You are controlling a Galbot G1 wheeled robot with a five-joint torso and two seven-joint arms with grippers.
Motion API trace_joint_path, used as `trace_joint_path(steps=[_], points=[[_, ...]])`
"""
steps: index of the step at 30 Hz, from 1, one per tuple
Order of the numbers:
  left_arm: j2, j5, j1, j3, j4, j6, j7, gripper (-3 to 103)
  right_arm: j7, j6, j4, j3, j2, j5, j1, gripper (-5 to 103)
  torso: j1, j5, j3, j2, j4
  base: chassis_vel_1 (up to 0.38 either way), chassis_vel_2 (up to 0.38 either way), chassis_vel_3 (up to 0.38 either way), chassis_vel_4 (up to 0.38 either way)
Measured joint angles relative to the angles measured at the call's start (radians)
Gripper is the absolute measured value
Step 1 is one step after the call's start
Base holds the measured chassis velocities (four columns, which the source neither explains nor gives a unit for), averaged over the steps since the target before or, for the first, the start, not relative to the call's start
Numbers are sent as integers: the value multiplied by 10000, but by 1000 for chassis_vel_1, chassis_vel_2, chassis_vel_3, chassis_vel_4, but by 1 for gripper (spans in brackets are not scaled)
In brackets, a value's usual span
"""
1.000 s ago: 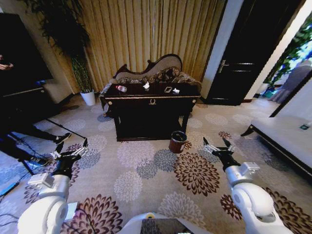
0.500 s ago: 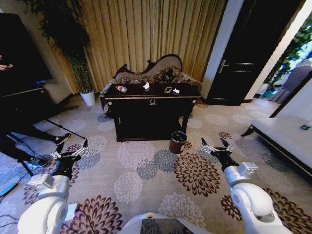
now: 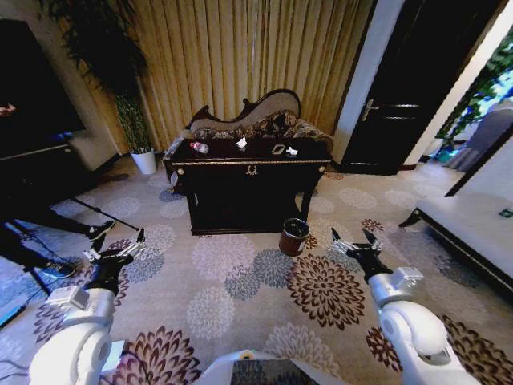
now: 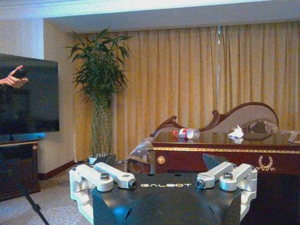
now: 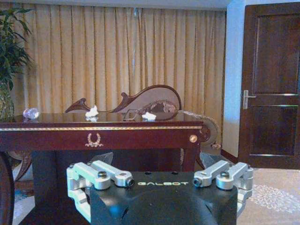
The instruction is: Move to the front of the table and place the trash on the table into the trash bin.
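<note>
The dark glossy table (image 3: 250, 166) with gold trim stands ahead, in front of the curtains. On its top lie the trash items: a clear bottle with a red cap (image 3: 199, 147), a crumpled white tissue (image 3: 240, 142) and small wrapper scraps (image 3: 289, 150). The reddish-brown trash bin (image 3: 293, 237) stands on the carpet by the table's front right leg. My left gripper (image 3: 117, 247) hangs open and empty low on the left, far from the table. My right gripper (image 3: 351, 237) is open and empty, just right of the bin. The left wrist view shows the bottle (image 4: 186, 133) and tissue (image 4: 236, 132); the right wrist view shows the tissue (image 5: 91, 112) and a wrapper (image 5: 149, 115).
A carved sofa (image 3: 268, 116) sits behind the table. A white plant pot (image 3: 145, 160) stands to its left, and a dark TV cabinet (image 3: 36, 172) beyond that, with a separate tripod in front of it. A door (image 3: 401, 96) and a bench (image 3: 469, 233) are on the right. Patterned carpet lies open before the table.
The whole head view has shifted slightly, with the table and bin a touch nearer. Both arms keep the same pose with grippers open.
</note>
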Motion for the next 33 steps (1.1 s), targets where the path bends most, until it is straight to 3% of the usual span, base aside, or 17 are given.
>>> trace_joint_path(steps=[33], points=[[-38, 6, 66, -19, -108, -37, 65, 100, -27, 70, 13, -3, 49, -11, -43, 100, 0, -1, 0, 0, 0, -66, 65, 66, -68]])
